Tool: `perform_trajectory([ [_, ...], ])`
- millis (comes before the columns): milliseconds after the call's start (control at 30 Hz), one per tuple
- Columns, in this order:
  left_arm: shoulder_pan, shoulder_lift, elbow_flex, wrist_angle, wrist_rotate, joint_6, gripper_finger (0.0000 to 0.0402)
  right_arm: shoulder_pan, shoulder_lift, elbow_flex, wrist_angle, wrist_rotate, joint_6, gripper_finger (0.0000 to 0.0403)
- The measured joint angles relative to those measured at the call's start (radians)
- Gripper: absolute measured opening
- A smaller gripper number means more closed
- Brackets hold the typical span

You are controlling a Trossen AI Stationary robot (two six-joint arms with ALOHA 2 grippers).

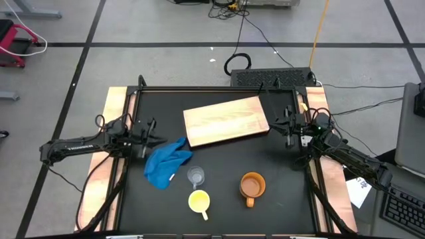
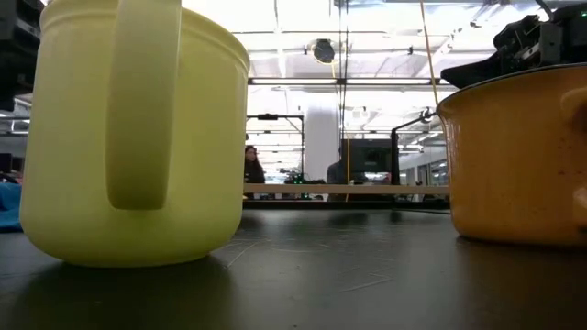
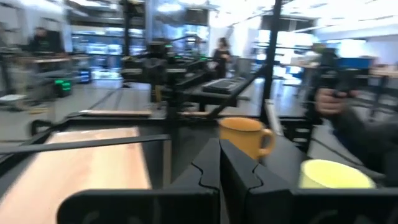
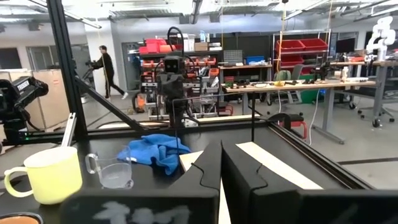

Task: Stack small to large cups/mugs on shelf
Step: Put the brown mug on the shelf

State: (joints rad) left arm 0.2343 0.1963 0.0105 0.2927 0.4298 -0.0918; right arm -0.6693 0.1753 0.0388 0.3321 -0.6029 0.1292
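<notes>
The light-wood shelf board lies flat on the black table at the far middle. The orange-brown mug, the yellow mug and the small clear cup stand upright on the table near its front edge, apart from each other. My left gripper is shut and empty at the table's left, above the blue cloth's far end. My right gripper is shut and empty at the table's right, beside the board's right end. In the right wrist view the yellow mug and clear cup show.
A crumpled blue cloth lies on the table left of the clear cup. A black frame runs round the table's edges. People stand in the room beyond the table.
</notes>
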Motion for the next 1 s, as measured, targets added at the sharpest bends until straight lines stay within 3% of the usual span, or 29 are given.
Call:
perform_trajectory([
  [133, 0.0, 0.0, 0.0, 0.016, 0.043, -0.033, 0.0003, 0.005, 0.0, 0.0, 0.0, -0.004, -0.002, 0.0],
  [800, -0.002, 0.001, 0.0, 0.043, 0.042, -0.051, 0.0003, 0.124, 0.004, 0.0, 0.061, 0.0, -0.03, 0.0],
  [1000, -0.072, 0.055, 0.0, 0.056, 0.006, -0.066, 0.0003, 0.124, 0.004, 0.0, 0.047, 0.0, -0.07, 0.0],
])
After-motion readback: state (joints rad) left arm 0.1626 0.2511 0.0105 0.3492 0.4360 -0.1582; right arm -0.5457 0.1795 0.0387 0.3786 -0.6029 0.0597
